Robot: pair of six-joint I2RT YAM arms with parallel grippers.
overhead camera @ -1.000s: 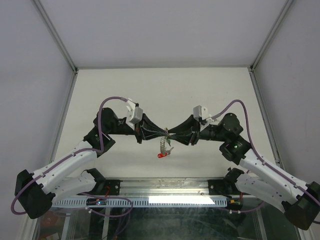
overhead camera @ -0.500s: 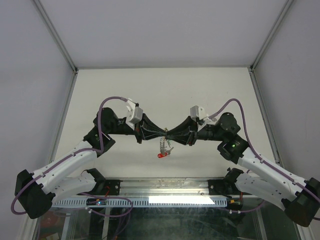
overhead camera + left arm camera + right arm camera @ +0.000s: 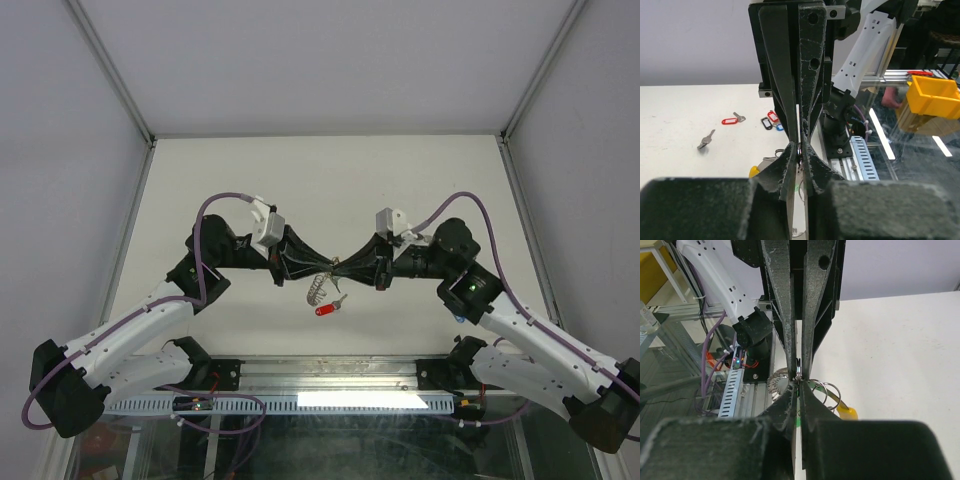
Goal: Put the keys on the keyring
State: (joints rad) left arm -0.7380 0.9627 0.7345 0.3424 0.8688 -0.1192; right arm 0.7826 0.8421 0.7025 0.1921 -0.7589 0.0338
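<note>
left gripper [image 3: 326, 268] and right gripper [image 3: 346, 268] meeting, both at keyring [image 3: 316, 289], table [image 3: 420, 180] edges far

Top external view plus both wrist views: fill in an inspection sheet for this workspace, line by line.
Surface: white table, no spill seen.
Job's things: keyring hangs under the meeting fingertips, with a red tag just below it. A yellow tag and small split rings sit beside it. A red-tagged key, a bare key and a tag cluster lie on the table.
Clutter: nothing seen.
Hands: left hand is slightly open and right hand is shut, tip to tip. Which one holds what cannot be told.
Cables: purple cables loop over the arms, away from the hands.
Surroundings: grey walls; yellow bin off the table.
</note>
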